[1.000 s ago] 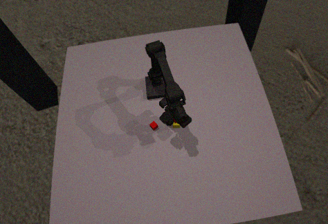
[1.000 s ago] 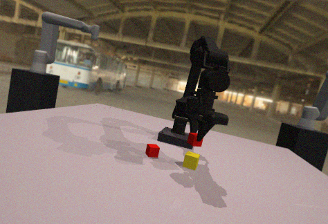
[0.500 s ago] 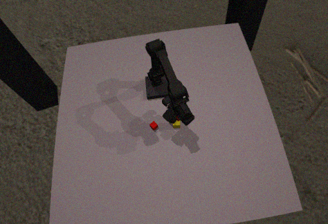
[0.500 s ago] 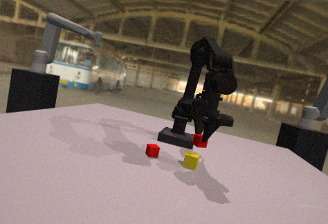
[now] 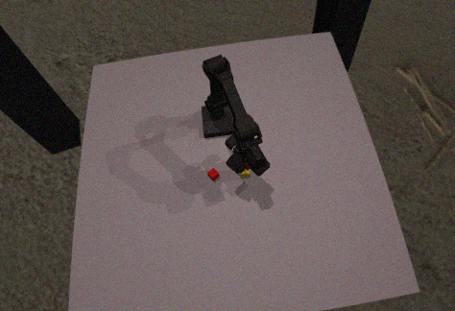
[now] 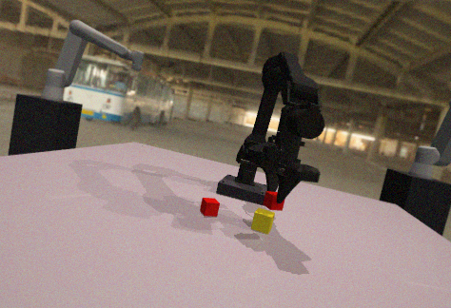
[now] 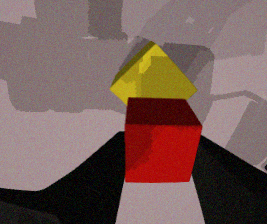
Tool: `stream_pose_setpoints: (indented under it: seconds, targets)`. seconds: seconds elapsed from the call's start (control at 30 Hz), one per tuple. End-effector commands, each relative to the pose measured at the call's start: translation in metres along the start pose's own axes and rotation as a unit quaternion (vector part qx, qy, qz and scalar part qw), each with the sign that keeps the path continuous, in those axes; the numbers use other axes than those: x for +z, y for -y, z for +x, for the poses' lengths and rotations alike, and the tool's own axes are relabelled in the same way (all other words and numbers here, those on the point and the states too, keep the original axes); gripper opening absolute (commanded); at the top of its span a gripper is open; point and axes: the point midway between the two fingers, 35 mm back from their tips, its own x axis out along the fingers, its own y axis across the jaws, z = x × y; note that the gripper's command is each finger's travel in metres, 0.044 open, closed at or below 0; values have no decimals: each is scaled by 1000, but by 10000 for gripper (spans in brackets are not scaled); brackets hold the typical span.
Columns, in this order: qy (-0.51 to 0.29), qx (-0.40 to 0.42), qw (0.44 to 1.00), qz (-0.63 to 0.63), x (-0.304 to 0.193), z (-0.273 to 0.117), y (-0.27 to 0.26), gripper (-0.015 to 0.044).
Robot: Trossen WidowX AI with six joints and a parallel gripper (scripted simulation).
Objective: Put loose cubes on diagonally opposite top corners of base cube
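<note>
red cube carried in toward the yellow base

the gripper [image 7: 158, 183] is clamped on a red cube [image 7: 160, 141], held just above and short of the yellow base cube [image 7: 154, 78] (whose near top corner points back at the tool). the second red cube [image 6: 209, 206] sits on the table [image 6: 95, 255], well apart from the yellow base cube, to its left in the exterior view.
</note>
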Motion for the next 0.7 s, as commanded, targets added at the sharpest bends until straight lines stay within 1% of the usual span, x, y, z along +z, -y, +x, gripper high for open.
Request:
stream_pose_setpoints:
  seconds: [0.0, 0.67]
  targets:
    - [-2, 0, 1000, 3, -1, 8, 0, 105]
    - [-2, 0, 1000, 3, -1, 10, 0, 105]
